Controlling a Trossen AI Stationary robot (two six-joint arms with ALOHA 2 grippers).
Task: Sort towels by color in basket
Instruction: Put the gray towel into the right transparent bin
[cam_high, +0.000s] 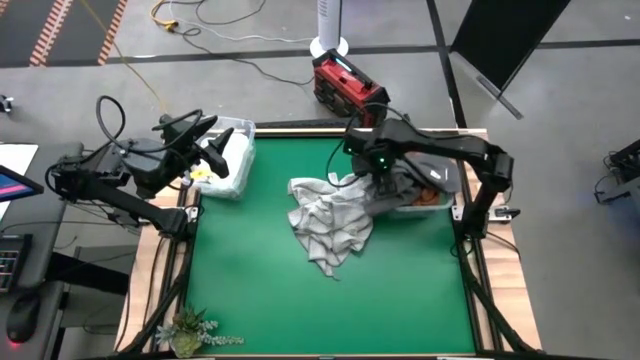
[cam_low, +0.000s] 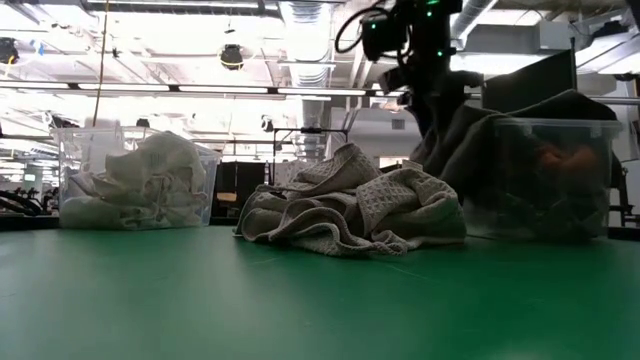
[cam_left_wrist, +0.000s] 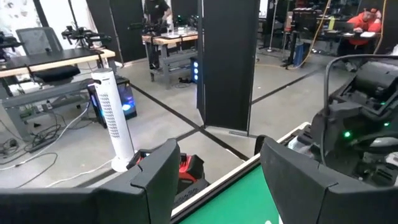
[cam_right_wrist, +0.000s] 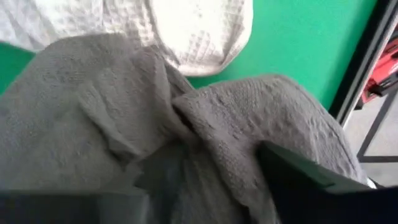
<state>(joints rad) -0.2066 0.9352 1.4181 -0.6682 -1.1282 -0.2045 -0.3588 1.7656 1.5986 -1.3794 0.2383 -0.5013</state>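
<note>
- clear bin (cam_low: 70, 160) of white towels (cam_low: 140, 185), left
- light grey towel (cam_low: 350, 210) heaped mid-table (waffle weave)
- dark towel (cam_low: 470, 150) draped over right bin (cam_low: 560, 180)

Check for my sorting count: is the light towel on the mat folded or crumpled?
Crumpled: the light towel lies bunched in loose folds on the green mat.

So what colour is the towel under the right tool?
Dark grey towel, fine-textured; the right wrist view shows it best.
</note>
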